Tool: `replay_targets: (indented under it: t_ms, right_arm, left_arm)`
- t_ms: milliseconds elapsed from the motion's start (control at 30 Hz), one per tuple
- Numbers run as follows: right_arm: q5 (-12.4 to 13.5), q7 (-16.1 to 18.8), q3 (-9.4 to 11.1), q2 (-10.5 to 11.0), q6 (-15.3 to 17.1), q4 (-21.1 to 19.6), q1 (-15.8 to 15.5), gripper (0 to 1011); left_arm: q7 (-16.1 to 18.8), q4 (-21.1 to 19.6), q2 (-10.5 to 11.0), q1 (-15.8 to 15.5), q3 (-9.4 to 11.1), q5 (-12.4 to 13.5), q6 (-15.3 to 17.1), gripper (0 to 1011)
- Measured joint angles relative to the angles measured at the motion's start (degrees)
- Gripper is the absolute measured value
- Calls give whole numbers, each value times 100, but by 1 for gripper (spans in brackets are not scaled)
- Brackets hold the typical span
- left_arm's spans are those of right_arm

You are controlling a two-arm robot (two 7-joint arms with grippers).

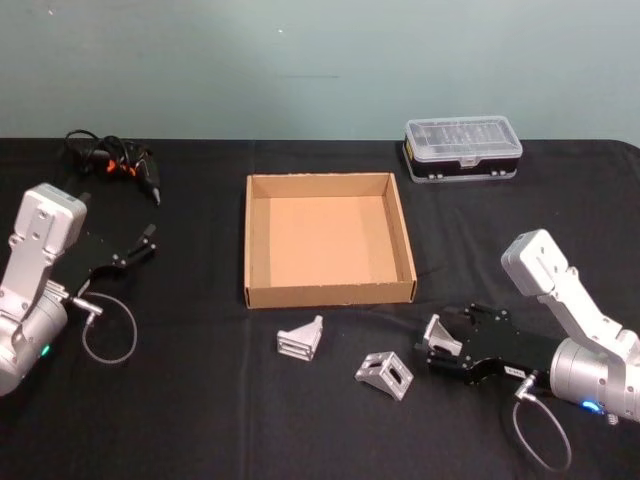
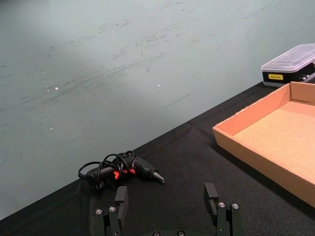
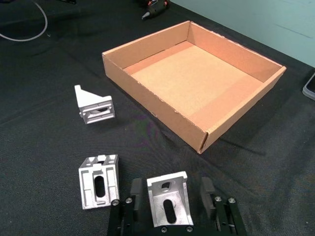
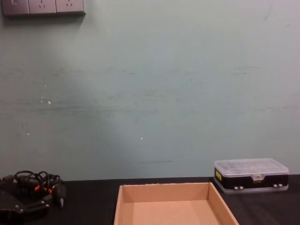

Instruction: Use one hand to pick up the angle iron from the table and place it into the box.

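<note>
Three silver angle irons lie on the black table (image 1: 200, 420) in front of the tan cardboard box (image 1: 262, 240). One angle iron (image 1: 300, 338) (image 3: 94, 105) is nearest the box, a second (image 1: 384, 374) (image 3: 98, 181) sits to its right. The third angle iron (image 1: 440, 336) (image 3: 168, 201) sits between the fingers of my right gripper (image 1: 437, 347) (image 3: 170, 194), which is open, with small gaps on both sides. The inside of the box (image 3: 197, 73) holds nothing. My left gripper (image 1: 140, 247) (image 2: 166, 199) is open and idle at the table's left.
A black plastic case with a clear lid (image 1: 463, 148) (image 4: 251, 174) stands behind the box at the right. A black corded tool (image 1: 115, 160) (image 2: 123, 172) lies at the back left. A grey cable loop (image 1: 108, 335) hangs by the left arm.
</note>
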Motion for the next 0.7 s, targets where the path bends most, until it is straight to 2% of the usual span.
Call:
replay_targets:
  t_ms: [133,167,200,233,300,400,700]
  right_arm:
    - [5,-1,0,2,-3,-2,-3,695]
    - [5,-1,0,2,-3,-2,-3,695]
    - [6,-1,0,3,-4,-4,-3,633]
    - [7,-1,0,3,-4,-4,-4,625]
    - [9,-1,0,4,-5,-6,-5,536]
    - [10,-1,0,6,-7,-8,-7,456]
    - [12,-2,0,9,-10,-11,-9,450]
  left_arm:
    - [0,0,0,0,0,0,0,1011]
    - [0,0,0,0,0,0,0,1011]
    - [0,0,0,0,0,0,0,1011]
    - [0,0,0,0,0,0,0,1011]
    - [0,0,0,0,0,0,0,1011]
    - [0,0,0,0,0,0,0,1011]
    - [0,0,0,0,0,0,0,1011]
